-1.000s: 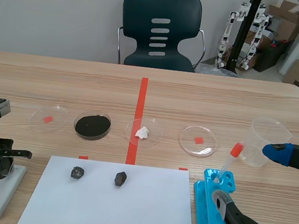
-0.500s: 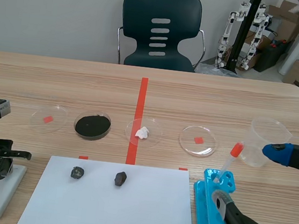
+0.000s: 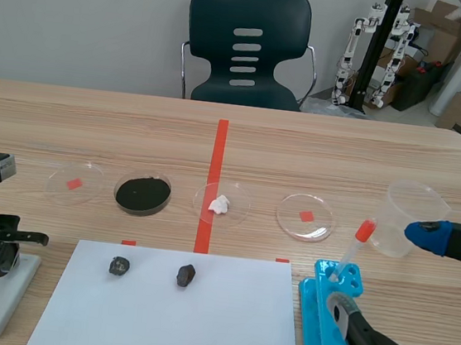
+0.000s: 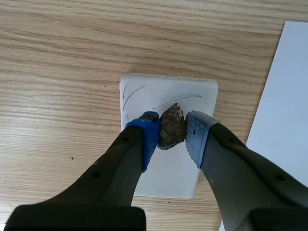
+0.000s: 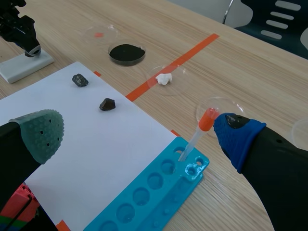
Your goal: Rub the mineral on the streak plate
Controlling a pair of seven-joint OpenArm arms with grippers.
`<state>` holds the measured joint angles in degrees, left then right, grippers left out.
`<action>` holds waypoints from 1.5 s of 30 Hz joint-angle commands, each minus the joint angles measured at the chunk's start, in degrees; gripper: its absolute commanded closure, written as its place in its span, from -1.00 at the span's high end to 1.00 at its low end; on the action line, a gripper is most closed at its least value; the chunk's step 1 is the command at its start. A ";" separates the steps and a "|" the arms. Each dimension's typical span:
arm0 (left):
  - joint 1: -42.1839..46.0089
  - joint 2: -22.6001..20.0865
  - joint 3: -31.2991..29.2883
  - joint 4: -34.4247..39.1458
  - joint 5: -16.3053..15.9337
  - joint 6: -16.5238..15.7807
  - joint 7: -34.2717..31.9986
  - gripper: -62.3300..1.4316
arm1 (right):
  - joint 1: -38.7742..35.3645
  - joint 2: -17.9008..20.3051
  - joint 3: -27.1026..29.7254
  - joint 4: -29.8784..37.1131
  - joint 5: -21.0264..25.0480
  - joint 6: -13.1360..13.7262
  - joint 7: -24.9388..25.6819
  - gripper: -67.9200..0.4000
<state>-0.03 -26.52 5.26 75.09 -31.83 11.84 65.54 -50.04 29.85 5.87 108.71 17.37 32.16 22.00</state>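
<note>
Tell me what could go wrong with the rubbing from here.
The left gripper pinches the mineral only at its pad tips, so pressing down may twist it loose. Nothing visibly holds the streak plate on the table, so a stroke could slide it toward the paper.

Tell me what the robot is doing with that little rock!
The left gripper is shut on a small brown-grey rock, holding it at a white rectangular streak plate that shows thin grey lines. The right gripper hangs open above a bright blue plastic tray. Two dark rocks lie untouched on a white paper sheet.
</note>
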 commanded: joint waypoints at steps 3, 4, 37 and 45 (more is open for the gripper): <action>-0.15 0.31 -0.02 -0.48 -3.43 -1.11 -0.85 -0.67 | 0.52 0.00 -0.04 0.85 0.81 -0.02 0.87 1.00; -0.15 0.33 -0.02 -0.48 -4.22 -1.14 -1.11 -0.67 | 0.52 0.00 -0.04 0.85 0.81 -0.02 0.87 1.00; -0.13 0.76 -0.04 -0.48 -2.29 -1.79 0.26 -0.67 | 0.52 0.00 -0.04 0.85 0.81 -0.02 0.87 1.00; -0.15 0.76 -0.04 -0.46 -5.07 -3.52 -0.61 -0.67 | 0.52 0.00 -0.04 0.85 0.81 -0.02 0.87 1.00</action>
<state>-0.60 -26.00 5.21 74.70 -36.71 8.69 65.14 -50.04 29.85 5.87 108.71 17.37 32.16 22.00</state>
